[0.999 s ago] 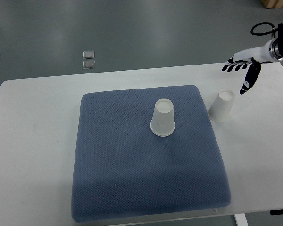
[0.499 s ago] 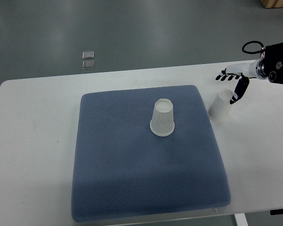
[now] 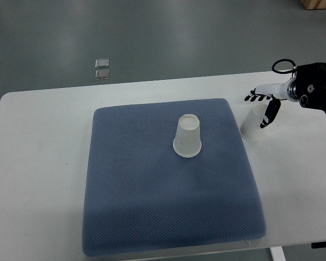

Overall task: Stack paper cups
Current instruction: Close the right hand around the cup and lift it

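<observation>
One white paper cup [image 3: 188, 136] stands upside down on the blue mat [image 3: 152, 196], near its upper middle. A second white paper cup [image 3: 254, 124] stands upside down on the white table just past the mat's right edge. My right hand [image 3: 261, 106] reaches in from the right and sits over the top of this second cup, fingers spread on its far side and the thumb down along its right side. The fingers are not closed around the cup. My left arm does not show.
The white table [image 3: 38, 163] carries the mat across its middle. Two small clear square objects [image 3: 102, 68] lie on the grey floor beyond the table's far edge. The table's right edge is near my right forearm.
My right hand has moved left and down from the table's far right corner to the cup beside the mat. Neither cup has moved.
</observation>
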Controlling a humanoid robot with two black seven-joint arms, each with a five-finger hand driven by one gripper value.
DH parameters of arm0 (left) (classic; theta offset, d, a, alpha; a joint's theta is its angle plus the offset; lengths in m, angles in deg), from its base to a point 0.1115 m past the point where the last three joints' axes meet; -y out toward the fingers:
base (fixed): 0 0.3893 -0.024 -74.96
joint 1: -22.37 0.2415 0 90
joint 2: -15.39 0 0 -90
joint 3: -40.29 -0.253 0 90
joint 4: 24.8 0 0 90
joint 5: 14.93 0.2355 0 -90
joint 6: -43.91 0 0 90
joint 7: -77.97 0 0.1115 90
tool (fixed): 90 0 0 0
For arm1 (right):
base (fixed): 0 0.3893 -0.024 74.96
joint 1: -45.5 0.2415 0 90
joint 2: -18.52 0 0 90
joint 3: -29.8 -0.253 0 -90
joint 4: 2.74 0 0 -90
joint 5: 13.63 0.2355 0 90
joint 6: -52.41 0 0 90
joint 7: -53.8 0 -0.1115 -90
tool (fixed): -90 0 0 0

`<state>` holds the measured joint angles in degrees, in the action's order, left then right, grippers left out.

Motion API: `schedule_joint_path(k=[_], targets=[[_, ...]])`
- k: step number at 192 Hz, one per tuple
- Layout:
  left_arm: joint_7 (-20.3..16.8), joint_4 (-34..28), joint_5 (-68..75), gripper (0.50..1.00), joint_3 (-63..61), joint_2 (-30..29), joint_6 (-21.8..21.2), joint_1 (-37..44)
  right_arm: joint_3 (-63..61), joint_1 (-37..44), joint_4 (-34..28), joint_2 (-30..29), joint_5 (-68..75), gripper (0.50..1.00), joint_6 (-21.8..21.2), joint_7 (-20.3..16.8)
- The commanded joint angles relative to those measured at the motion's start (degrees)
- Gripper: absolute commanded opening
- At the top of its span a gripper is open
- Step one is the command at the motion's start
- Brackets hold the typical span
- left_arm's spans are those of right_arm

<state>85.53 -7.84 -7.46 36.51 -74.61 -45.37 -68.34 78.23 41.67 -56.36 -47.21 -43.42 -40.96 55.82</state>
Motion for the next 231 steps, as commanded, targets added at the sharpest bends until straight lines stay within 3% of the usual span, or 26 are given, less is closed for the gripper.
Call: schedule_joint_path(k=[1,40,80,135,167,197,226,227,231], targets=[[0.0,0.0,0.0,1.0,0.0,0.0,0.0,0.0,0.0,-0.5,0.9,-0.5,0.0,0.875,0.0,0.0],[0.0,0.0,0.0,1.0,0.0,0.0,0.0,0.0,0.1,-1.3,1.3,-0.6,-0.4,0.785,0.0,0.0],[0.0,0.0,0.0,1.0,0.0,0.0,0.0,0.0,0.1,-2.0,1.7,-0.7,-0.9,0.623,0.0,0.1],[0.0,0.0,0.0,1.0,0.0,0.0,0.0,0.0,0.2,1.1,0.9,-0.3,-0.9,0.617,-1.1,0.0],[0.0,0.0,0.0,1.0,0.0,0.0,0.0,0.0,0.9,11.2,-2.6,2.5,-1.1,0.617,-8.0,0.0],[0.0,0.0,0.0,1.0,0.0,0.0,0.0,0.0,1.0,25.8,-8.1,6.5,-4.5,0.617,-18.7,-0.1],[0.0,0.1,0.0,1.0,-0.1,0.0,0.1,0.0,1.6,35.7,-11.1,7.3,-5.6,0.617,-24.7,-0.1],[0.0,0.1,0.0,1.0,-0.1,0.0,0.1,0.0,2.7,39.7,-11.6,7.1,-5.7,0.617,-26.9,-0.1],[0.0,0.1,0.0,1.0,-0.1,0.0,0.1,0.0,3.2,41.4,-12.1,6.9,-5.7,0.619,-27.6,-0.1]])
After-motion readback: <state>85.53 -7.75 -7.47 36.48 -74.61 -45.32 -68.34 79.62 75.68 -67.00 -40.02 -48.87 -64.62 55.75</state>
